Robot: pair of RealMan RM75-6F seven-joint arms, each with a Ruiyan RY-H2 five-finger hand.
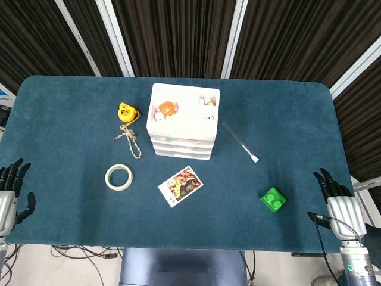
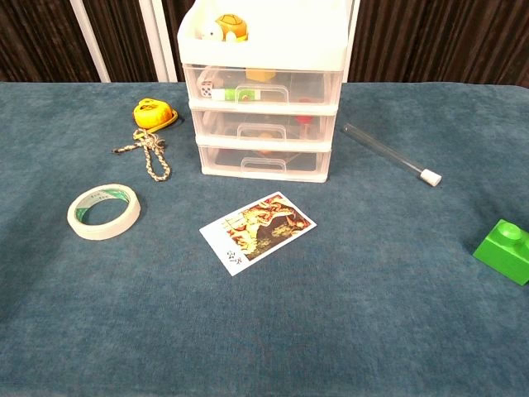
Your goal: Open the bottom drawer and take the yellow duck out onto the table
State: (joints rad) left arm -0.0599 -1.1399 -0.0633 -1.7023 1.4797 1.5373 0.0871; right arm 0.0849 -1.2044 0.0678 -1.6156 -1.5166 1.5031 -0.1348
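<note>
A white three-drawer unit (image 1: 183,128) stands at the middle of the blue table. In the chest view its bottom drawer (image 2: 264,163) is pushed in, and I cannot make out a yellow duck through its clear front. Something orange shows in the middle drawer (image 2: 263,134). My left hand (image 1: 12,193) rests at the table's near left edge, fingers spread and holding nothing. At the near right edge my right hand (image 1: 340,205) is the same, far from the drawers. Neither hand shows in the chest view.
A yellow object (image 2: 153,113) with a knotted rope (image 2: 151,154) lies left of the drawers. In front are a tape roll (image 2: 103,212) and a picture card (image 2: 258,231). A clear tube (image 2: 390,154) and a green brick (image 2: 506,251) lie to the right. Small toys (image 1: 168,109) lie in the top tray.
</note>
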